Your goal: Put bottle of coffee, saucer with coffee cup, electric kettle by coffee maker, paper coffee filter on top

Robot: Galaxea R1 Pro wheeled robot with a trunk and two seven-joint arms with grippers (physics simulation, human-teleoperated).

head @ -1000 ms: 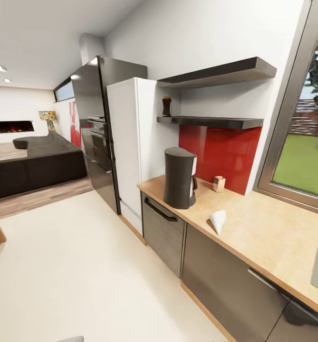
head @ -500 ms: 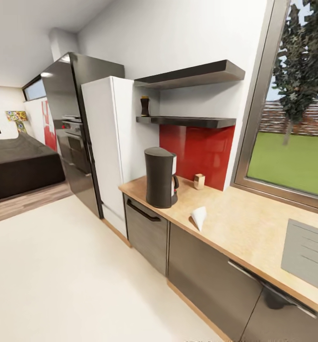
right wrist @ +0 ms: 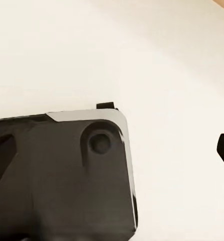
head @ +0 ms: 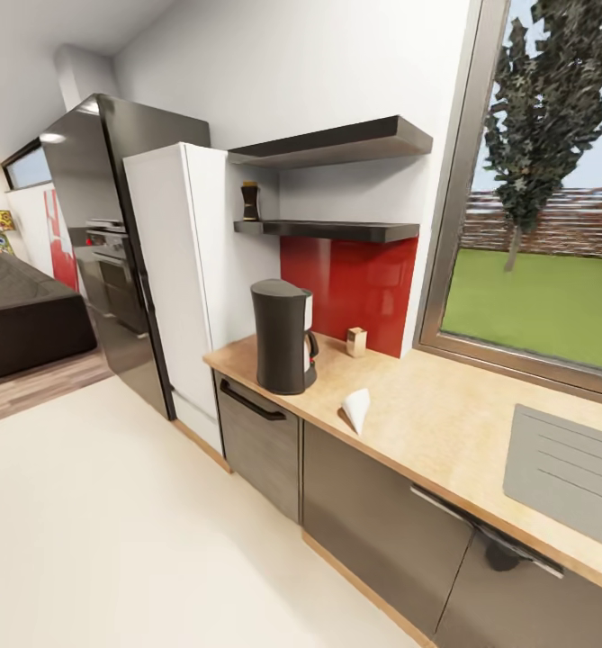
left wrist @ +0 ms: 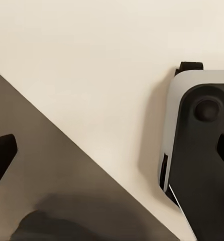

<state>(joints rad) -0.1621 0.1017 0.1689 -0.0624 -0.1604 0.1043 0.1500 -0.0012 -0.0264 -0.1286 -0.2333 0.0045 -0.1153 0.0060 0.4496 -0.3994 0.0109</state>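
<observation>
Two grippers: can't tell whether spread or pressed together.
Robot is approaching kitchen countertop [head: 444, 423]; next needs reaching the bottle of coffee [head: 250, 201] on kitchen shelf [head: 336, 230].

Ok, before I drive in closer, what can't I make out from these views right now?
- Bottle of coffee on the kitchen shelf, head view: too small to read any label.
- Small tan item behind the coffee maker: too small to identify.
- Kitchen countertop and grey panel: cut off by the picture's right edge.
- Gripper states: both wrist views face the floor and the robot's base; fingers barely in frame, so the opening is unclear.
</observation>
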